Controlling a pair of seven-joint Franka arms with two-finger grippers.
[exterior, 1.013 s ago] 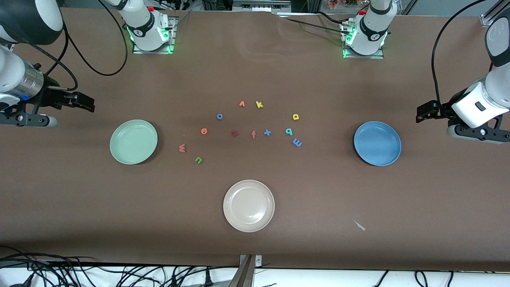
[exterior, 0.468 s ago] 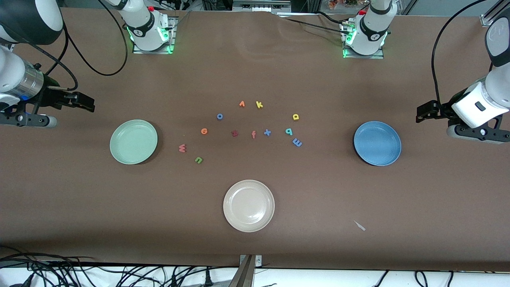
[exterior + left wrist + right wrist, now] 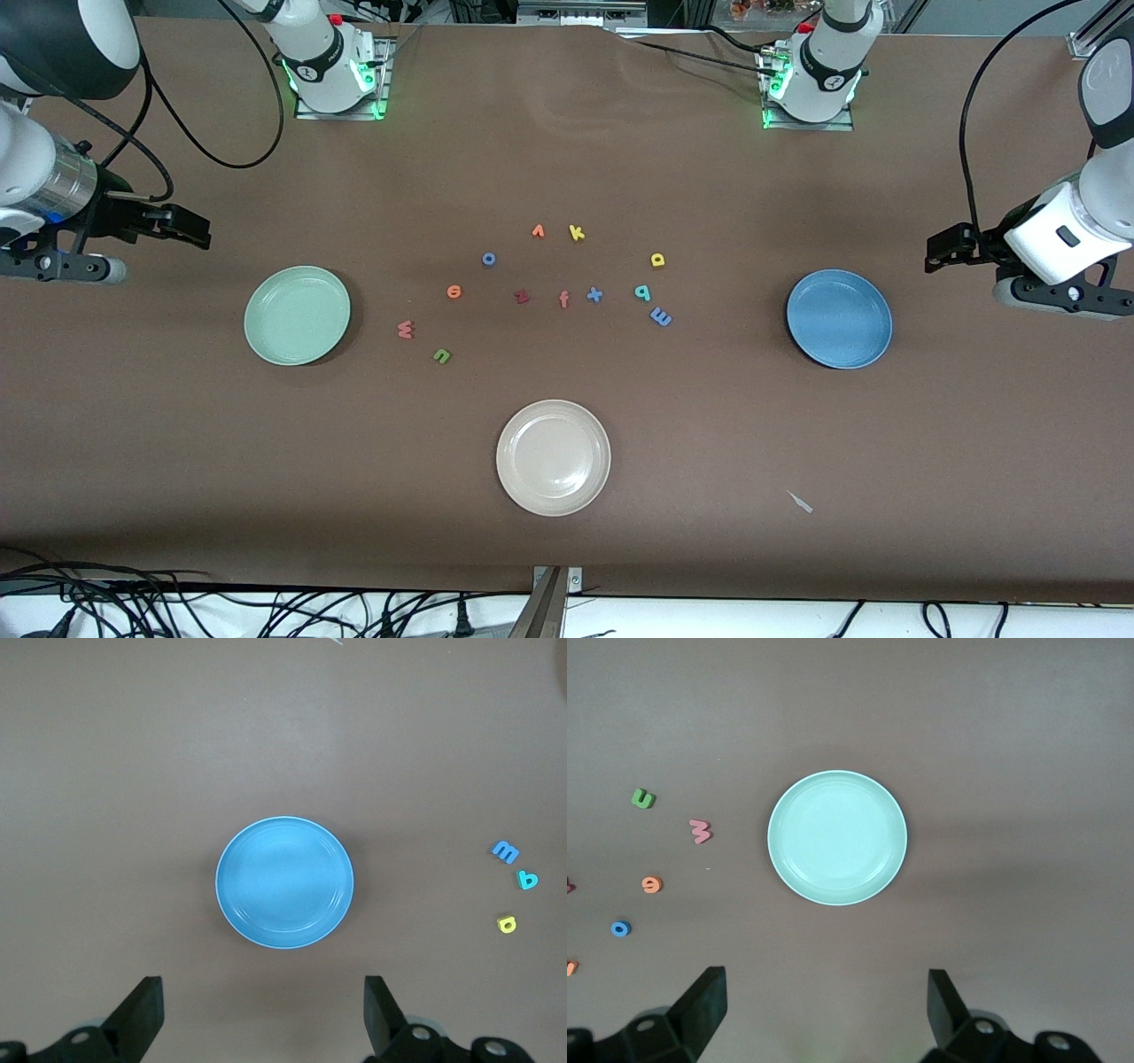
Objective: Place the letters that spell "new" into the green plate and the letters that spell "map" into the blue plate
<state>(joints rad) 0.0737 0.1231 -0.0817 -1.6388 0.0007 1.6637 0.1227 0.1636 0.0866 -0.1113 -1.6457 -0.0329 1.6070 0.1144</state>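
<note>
The green plate (image 3: 297, 315) lies toward the right arm's end, the blue plate (image 3: 839, 319) toward the left arm's end; both hold nothing. Between them lie the green n (image 3: 441, 356), orange e (image 3: 454, 291) and pinkish-red w (image 3: 406, 330), then the light blue m (image 3: 660, 316), teal p (image 3: 642, 292) and yellow a (image 3: 657, 260). My right gripper (image 3: 190, 230) hangs open above bare table past the green plate (image 3: 837, 837). My left gripper (image 3: 941, 251) hangs open past the blue plate (image 3: 284, 883). Both arms wait, holding nothing.
A cream-white plate (image 3: 553, 456) sits nearer the front camera. Other letters lie mid-table: yellow k (image 3: 577, 233), orange v-shape (image 3: 538, 231), blue o (image 3: 488, 259), dark red z (image 3: 522, 297), an f (image 3: 563, 299), blue x (image 3: 594, 294). A small scrap (image 3: 800, 501) lies near the front edge.
</note>
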